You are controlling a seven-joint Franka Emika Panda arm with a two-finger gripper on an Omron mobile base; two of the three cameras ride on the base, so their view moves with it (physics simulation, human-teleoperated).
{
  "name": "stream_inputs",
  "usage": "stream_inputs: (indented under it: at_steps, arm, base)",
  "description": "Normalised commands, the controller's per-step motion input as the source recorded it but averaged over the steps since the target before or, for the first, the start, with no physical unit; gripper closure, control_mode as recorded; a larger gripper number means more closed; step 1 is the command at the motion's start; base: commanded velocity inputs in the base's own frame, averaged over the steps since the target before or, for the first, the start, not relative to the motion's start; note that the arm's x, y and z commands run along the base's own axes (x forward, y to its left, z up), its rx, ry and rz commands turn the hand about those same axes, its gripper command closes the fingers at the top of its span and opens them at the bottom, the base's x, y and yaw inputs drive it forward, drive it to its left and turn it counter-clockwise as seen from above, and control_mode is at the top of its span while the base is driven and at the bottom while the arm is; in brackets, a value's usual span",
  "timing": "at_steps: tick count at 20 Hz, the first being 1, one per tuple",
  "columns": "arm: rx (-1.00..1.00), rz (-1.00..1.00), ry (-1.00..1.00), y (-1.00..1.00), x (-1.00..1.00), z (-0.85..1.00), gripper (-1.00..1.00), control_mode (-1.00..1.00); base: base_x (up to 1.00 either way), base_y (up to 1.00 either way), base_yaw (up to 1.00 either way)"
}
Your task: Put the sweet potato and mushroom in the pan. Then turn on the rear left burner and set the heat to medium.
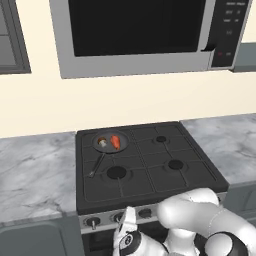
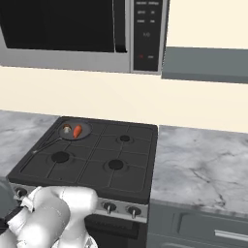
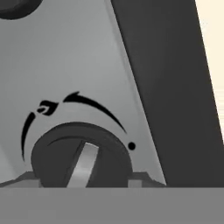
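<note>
The dark grey pan [image 1: 111,133] [image 2: 85,127] sits on the rear left burner, its long handle [image 1: 98,165] pointing to the front left. Inside it lie the orange sweet potato [image 1: 115,142] [image 2: 77,131] and, to its left, the small brown mushroom [image 1: 102,142] [image 2: 67,129]. My gripper [image 1: 127,221] [image 3: 83,180] is down at the stove's front panel. In the hand view a dark round burner knob [image 3: 57,153] with a pale pointer bar sits between the two fingertips, which press on its left and right sides. A flame mark and a curved arc are printed above the knob.
Other knobs [image 1: 92,221] [image 2: 109,207] line the grey front panel. Three burners [image 1: 116,172] stand bare on the black cooktop. Marble counter [image 1: 35,165] [image 2: 203,164] flanks the stove, and a microwave [image 1: 135,30] hangs above it. My white arm [image 2: 53,213] crowds the stove front.
</note>
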Motion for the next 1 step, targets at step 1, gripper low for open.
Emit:
stream_inputs:
  at_steps: [1]
  arm:
    - [-0.19,-0.23,-0.12,0.0,-0.28,0.54,1.0,-1.0]
  base:
    - [0.0,0.0,0.0]
